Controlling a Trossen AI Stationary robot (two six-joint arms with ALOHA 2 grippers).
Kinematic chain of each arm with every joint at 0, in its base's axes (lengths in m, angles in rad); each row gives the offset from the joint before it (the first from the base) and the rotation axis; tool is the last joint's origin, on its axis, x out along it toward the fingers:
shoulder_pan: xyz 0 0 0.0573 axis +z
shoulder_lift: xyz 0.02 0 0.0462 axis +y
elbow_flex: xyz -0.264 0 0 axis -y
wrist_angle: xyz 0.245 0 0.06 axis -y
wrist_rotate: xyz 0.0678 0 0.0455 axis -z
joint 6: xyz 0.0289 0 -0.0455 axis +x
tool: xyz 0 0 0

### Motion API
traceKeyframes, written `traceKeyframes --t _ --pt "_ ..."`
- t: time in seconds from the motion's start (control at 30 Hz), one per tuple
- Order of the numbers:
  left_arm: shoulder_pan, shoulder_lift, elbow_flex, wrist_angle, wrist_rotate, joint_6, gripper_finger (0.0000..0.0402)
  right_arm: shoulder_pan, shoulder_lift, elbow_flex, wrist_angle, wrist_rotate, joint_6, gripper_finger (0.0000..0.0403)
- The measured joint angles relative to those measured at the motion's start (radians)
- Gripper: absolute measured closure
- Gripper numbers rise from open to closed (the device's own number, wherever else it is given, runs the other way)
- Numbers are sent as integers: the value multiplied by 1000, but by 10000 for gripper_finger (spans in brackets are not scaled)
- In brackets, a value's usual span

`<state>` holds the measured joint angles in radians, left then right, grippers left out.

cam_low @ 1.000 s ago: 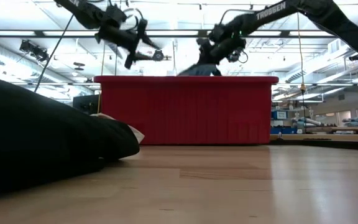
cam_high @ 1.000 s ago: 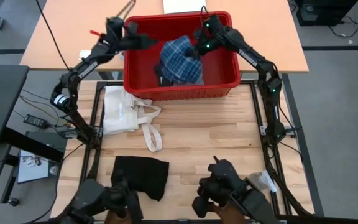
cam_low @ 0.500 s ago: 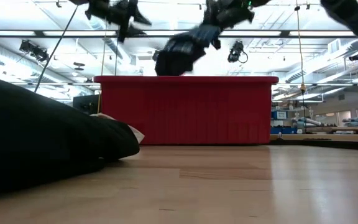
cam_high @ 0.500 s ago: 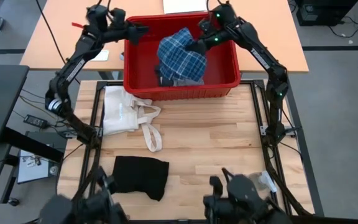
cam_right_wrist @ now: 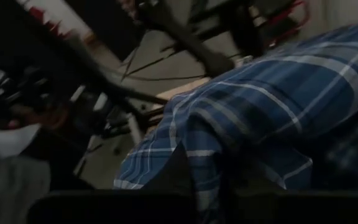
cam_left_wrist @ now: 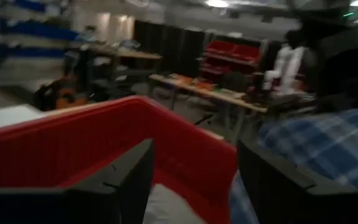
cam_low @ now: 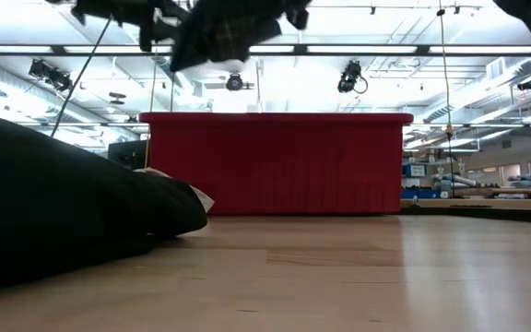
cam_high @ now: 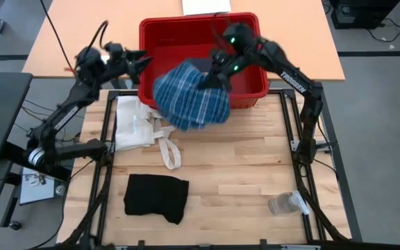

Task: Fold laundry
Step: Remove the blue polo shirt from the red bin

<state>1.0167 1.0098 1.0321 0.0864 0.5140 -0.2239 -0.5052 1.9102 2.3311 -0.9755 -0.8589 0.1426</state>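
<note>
above bin's front wall | right pincer clamped on plaid shirt, one-corner grip may slip | left pincer apart, empty

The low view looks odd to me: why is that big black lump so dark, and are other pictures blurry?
Low view: the black garment sits close and backlit by bright ceiling lights. Left wrist view: motion-smeared around the red bin. Right wrist view: dim, the plaid shirt soft.

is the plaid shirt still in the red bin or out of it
Out. The blue-and-white plaid cloth shirt hangs bunched from the shut right tool, raised above the red plastic bin's front wall, over the wooden table.
</note>
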Motion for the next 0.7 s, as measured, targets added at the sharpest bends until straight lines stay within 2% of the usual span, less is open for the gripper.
traceKeyframes --t 0.17,0.33,0.47,0.7 --pt "-3 -125 -60 -38 -11 -10 169 135 0 -45 47 61 48 376" --pt "-5 -210 -72 -95 -28 -43 169 251 2 -147 156 95 124 376" --pt "-4 -254 -73 -147 -72 -113 169 337 2 -258 359 105 182 376" --pt "-5 -301 -73 -159 -67 -185 169 466 3 -492 710 102 266 376"
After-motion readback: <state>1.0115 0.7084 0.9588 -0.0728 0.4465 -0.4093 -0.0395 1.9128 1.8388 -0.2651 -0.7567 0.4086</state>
